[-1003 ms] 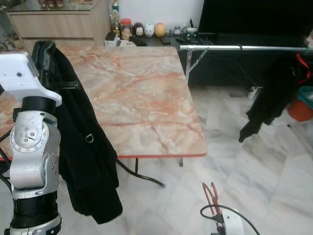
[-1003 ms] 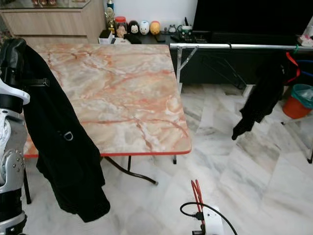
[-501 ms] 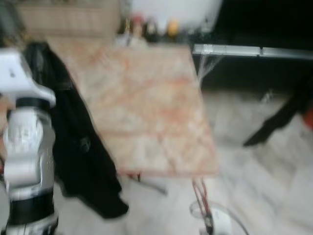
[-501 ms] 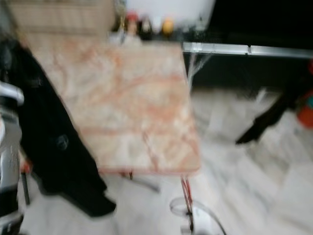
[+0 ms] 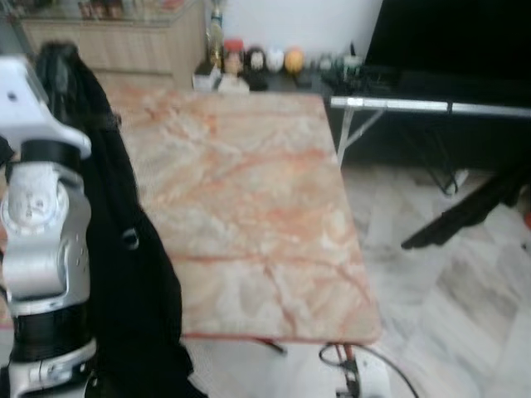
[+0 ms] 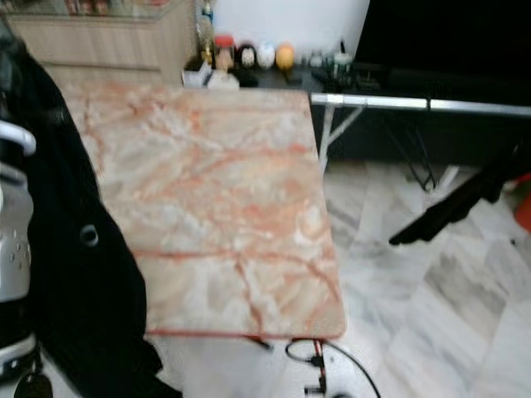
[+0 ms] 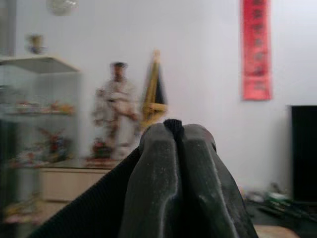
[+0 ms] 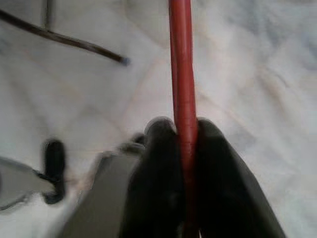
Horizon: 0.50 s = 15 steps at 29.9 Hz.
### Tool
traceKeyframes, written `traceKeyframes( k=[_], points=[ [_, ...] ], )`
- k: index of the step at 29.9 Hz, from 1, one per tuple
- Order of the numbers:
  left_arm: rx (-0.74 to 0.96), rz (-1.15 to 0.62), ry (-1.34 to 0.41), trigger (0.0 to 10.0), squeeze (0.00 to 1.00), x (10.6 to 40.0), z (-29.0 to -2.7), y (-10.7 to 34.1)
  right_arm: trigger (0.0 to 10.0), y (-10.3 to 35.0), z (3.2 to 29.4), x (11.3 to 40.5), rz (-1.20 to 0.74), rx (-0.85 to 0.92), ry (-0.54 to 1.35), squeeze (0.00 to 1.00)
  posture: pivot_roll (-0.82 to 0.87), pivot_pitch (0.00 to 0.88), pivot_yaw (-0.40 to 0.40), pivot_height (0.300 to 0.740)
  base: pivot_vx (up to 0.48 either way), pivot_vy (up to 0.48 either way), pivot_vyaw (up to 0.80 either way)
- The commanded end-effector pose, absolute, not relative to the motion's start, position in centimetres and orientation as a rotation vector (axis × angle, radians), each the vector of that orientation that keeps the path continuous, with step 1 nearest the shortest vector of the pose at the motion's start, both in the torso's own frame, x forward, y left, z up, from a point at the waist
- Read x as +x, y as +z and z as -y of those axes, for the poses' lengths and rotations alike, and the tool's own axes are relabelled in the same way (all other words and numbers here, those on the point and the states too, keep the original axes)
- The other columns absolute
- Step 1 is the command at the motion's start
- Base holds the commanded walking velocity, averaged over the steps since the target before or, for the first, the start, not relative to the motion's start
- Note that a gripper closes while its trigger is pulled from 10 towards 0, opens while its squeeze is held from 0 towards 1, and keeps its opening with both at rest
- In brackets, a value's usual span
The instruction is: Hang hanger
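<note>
1. Left gripper (image 7: pixel 174 148): in the left wrist view the 2 black fingers are pressed together on a thin dark edge, apparently the collar or strap of the black jacket (image 5: pixel 124 249). The jacket drapes from the raised left arm (image 5: pixel 41 249) down past the near left edge of the desk (image 5: pixel 249 207).
2. Right gripper (image 8: pixel 184 144): clamped on a red hanger (image 8: pixel 181 59), the red rod running straight out between the fingers over the marble floor (image 6: pixel 431 315). In the head views, a bit of red and a black cable (image 6: pixel 332 356) show low at the frame bottom, just past the desk's near edge.
3. Target, as I judge it: the silver rail (image 5: pixel 431 106) to the right, beyond the desk. Another dark garment (image 6: pixel 456 203) hangs near its right end.
4. Handling estimate: the hanger looks thin, light and stiff, and its smooth coating could slide or swivel in a 2-finger pinch. Best held on a straight run, leaving the hook free to go over the rail.
5. The jacket is soft and floppy and will sway; hold it at the collar.
6. Head views are slightly blurred, so fine detail is uncertain.
</note>
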<state>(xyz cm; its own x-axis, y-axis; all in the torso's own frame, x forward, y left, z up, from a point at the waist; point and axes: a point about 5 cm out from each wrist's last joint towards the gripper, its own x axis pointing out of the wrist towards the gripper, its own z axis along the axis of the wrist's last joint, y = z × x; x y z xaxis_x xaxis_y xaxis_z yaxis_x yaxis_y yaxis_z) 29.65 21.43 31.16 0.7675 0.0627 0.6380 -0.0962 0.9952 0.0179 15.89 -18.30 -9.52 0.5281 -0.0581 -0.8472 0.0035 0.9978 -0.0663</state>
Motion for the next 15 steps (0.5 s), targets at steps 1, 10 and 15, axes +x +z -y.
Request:
traceKeyframes(
  k=[1, 10, 15],
  points=[
    [0.063, 0.765, 0.063, 10.0, 0.0, 29.4, -21.2, 33.1, 10.0, -9.3, 18.5, 16.3, -0.997, -0.054, -0.052, 0.0, 0.06, 0.001, -0.024, 0.74, 0.345, 0.0, 0.0],
    [0.059, 0.791, 0.054, 10.0, 0.0, 29.7, -21.1, 33.9, 10.0, -9.3, 18.5, 16.3, -0.997, -0.051, -0.05, 0.0, 0.07, 0.0, -0.02, 0.74, 0.342, 0.0, 0.0],
    [0.016, 0.696, 0.024, 10.0, 0.0, 30.0, -21.3, 31.9, 10.0, -9.3, 18.5, 16.2, -0.997, -0.049, -0.053, 0.0, 0.06, 0.002, -0.02, 0.74, 0.271, 0.0, 0.0]
  ],
)
